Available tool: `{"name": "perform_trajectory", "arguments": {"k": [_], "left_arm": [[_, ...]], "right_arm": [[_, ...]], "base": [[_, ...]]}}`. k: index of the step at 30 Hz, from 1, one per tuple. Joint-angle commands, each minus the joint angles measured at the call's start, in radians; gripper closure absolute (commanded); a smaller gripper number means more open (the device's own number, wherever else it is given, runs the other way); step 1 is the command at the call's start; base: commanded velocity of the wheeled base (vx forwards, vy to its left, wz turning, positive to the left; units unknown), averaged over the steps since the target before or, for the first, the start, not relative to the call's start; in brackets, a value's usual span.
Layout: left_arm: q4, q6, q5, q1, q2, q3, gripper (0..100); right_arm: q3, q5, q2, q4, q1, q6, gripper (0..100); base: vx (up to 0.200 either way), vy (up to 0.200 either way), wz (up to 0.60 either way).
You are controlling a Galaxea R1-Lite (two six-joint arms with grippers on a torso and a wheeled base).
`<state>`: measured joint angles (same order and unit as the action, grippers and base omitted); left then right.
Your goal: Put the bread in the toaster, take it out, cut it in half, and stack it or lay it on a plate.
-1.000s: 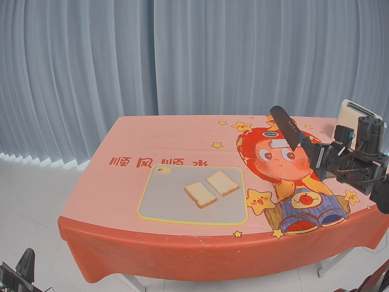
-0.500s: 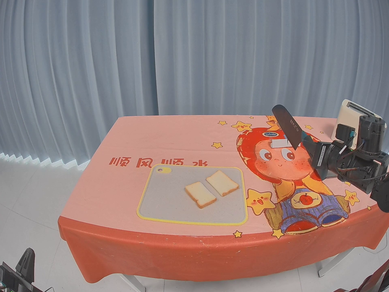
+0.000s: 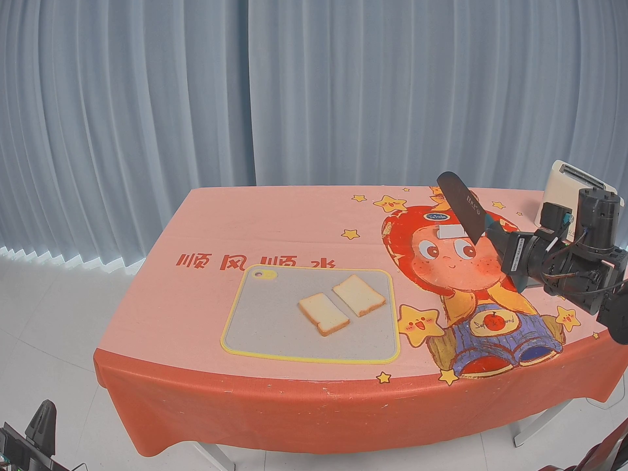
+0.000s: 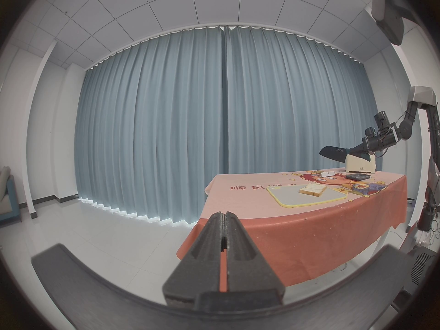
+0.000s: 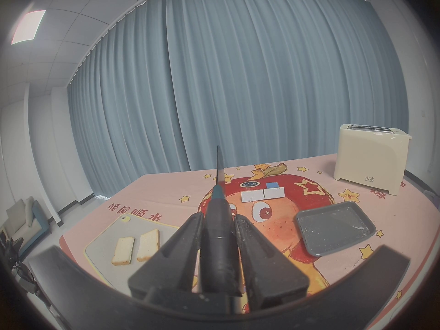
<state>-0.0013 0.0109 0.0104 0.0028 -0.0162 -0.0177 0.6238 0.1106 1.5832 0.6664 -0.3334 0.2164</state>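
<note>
right gripper [image 5: 218,220] pinched the knife [image 3: 461,205] by its handle, blade tilted up, probably to clear the tablecloth [image 3: 275,224]. both bread halves [image 3: 324,313] lay on the cutting board [image 3: 261,322], cut apparently done. left gripper [image 4: 223,234] pressed together, parked off-table.

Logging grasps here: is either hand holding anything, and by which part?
The right hand holds the knife by its handle; the left hand is shut and empty.

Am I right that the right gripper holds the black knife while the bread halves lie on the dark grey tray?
No: the head view shows the bread halves on the yellow-rimmed grey cutting board; the right gripper does hold the black knife.
</note>
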Motion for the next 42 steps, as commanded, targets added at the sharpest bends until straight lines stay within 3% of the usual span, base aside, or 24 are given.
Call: {"name": "perform_trajectory", "arguments": {"k": [1,13,23,29,42], "left_arm": [[0.000,0.000,0.000,0.000,0.009,0.018,100],[0.000,0.000,0.000,0.000,0.009,0.018,100],[0.000,0.000,0.000,0.000,0.009,0.018,100],[-0.002,0.000,0.000,0.000,0.009,0.018,100],[0.000,0.000,0.000,0.000,0.009,0.018,100]], "right_arm": [[-0.003,0.000,0.001,-0.001,-0.001,-0.002,100],[-0.001,0.000,0.014,-0.001,0.008,0.003,100],[0.010,0.000,0.061,0.001,0.060,0.001,100],[0.020,-0.062,0.066,0.001,0.105,0.001,100],[0.020,-0.063,0.080,0.001,0.108,-0.005,100]], "base": [[0.000,0.000,0.00],[0.000,0.000,0.00],[0.000,0.000,0.00],[0.000,0.000,0.00],[0.000,0.000,0.00]]}}
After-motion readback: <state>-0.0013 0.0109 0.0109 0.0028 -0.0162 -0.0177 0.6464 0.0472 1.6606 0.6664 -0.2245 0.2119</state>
